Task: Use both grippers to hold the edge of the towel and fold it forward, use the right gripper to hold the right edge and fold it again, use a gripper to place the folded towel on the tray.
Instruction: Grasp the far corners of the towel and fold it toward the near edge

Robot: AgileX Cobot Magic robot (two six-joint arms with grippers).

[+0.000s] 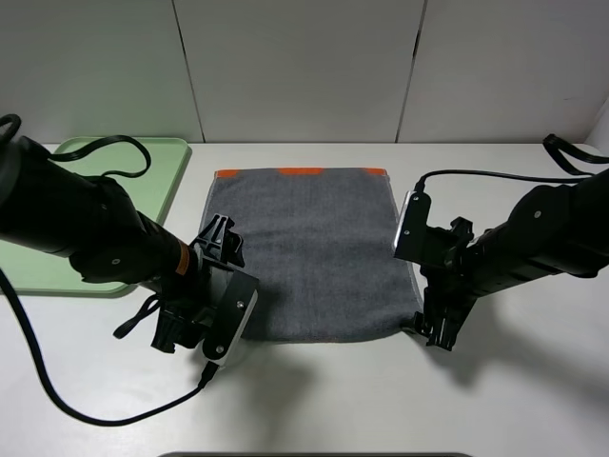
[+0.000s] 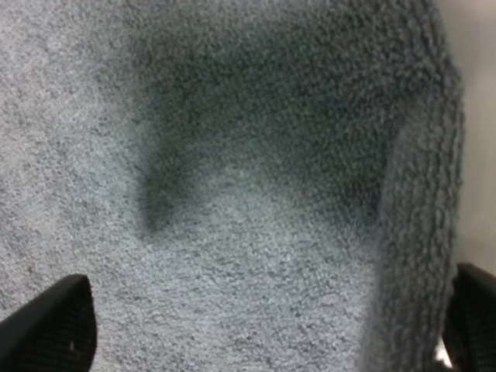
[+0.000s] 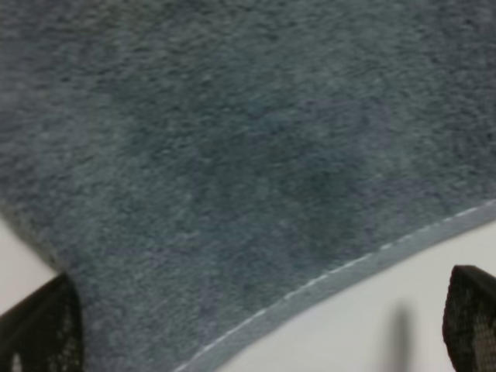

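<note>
Both sets of jaws are spread wide and pinch nothing. We see the left gripper (image 2: 260,325) over the near left corner of the towel (image 1: 304,257) and the right gripper (image 3: 256,325) over its near right corner. The towel lies flat in the middle of the tabletop (image 1: 333,400). If we squeeze too high, one side may miss the thin cloth, and the fold would go crooked.

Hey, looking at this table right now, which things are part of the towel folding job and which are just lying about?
Part of the job: towel, its plain near hem, green tray, left gripper and right gripper, jaws open on both.
Not part of it: white table, trailing black cable, grey wall panels.
</note>
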